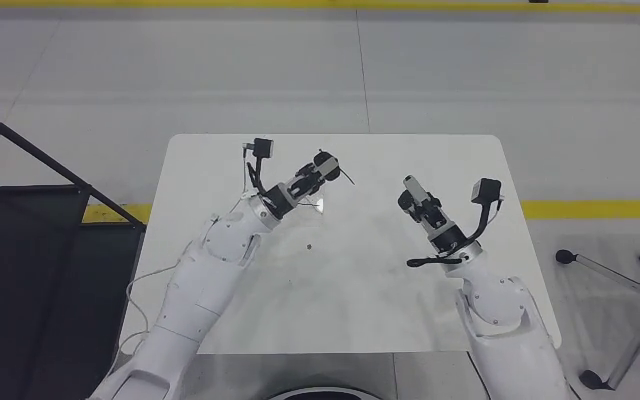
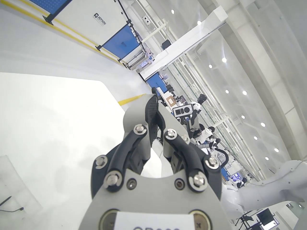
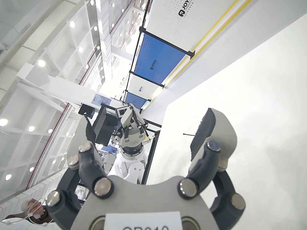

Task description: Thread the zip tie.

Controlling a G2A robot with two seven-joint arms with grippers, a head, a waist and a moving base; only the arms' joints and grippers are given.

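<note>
Two arms are working over one white table (image 1: 200, 160). Over the table's left half, toward its far edge, the left claw (image 1: 332, 166) is hanging above the surface with its two pads (image 2: 150, 111) pressing together. One thin black strand (image 1: 346, 179) is sticking out of its tip toward the table's middle. It is too fine to tell whether it is a zip tie. On the table below that claw, two black zip ties are lying flat on one clear sheet (image 2: 16, 183), with nothing touching them. Nearer the table's middle, one small dark speck (image 1: 311, 244) is sitting on the bare surface. Over the table's right half, the right claw (image 1: 409, 186) is hovering with its two fingers (image 3: 203, 130) spreading wide and holding nothing, well apart from everything lying on the table.
</note>
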